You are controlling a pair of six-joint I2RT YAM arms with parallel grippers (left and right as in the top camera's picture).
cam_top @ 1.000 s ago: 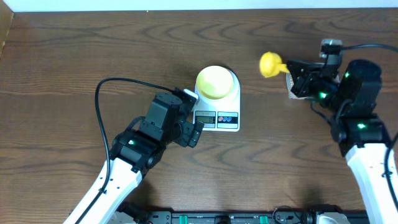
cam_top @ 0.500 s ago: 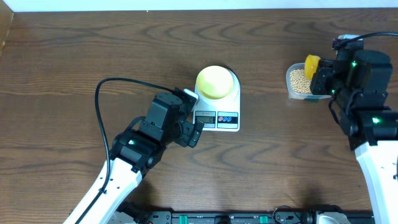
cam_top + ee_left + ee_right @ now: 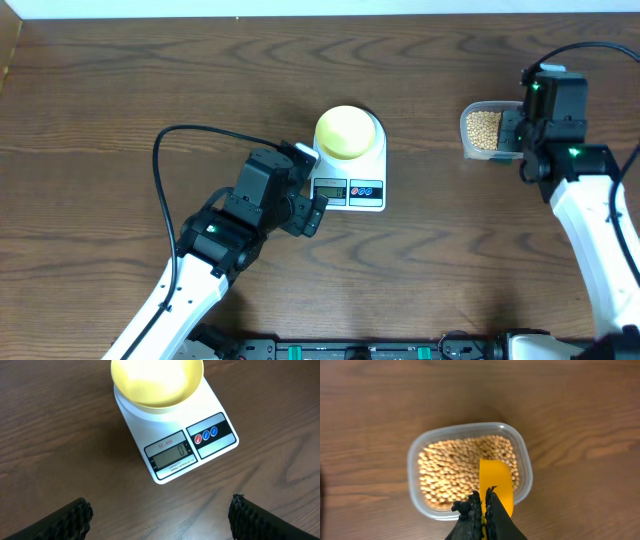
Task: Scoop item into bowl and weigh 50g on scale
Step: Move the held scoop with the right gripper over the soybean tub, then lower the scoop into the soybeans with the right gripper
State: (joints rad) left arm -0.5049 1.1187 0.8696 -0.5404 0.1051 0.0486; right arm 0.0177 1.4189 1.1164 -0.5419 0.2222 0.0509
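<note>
The right gripper point(image 3: 482, 504) is clamped narrow on the handle of the yellow scoop point(image 3: 496, 482), holding it over the clear tub point(image 3: 415, 460) of beans point(image 3: 450, 472). The scoop's cup points into the tub at its near side and shows its orange-yellow outer side, with its inside hidden. Whether its tip touches the heap cannot be told from the wrist view. The tub sits well apart from the scale point(image 3: 135, 425), off to the right side of the table point(image 3: 100, 100).

The bowl point(image 3: 155, 385) stands on the scale's platform, and the part of it that the left wrist view shows holds no beans. The display point(image 3: 170, 455) reads 0, which fits an empty bowl on a zeroed scale. The left gripper point(image 3: 160, 510) hangs just in front of the scale with its fingers spread wide, holding nothing.

By this evidence the setup is done: bowl placed, scale at zero, scoop in hand at the supply. All the weighing appears to be left: loading the scoop, carrying it across to the bowl, tipping it in, and repeating or trimming until the display shows 50.
</note>
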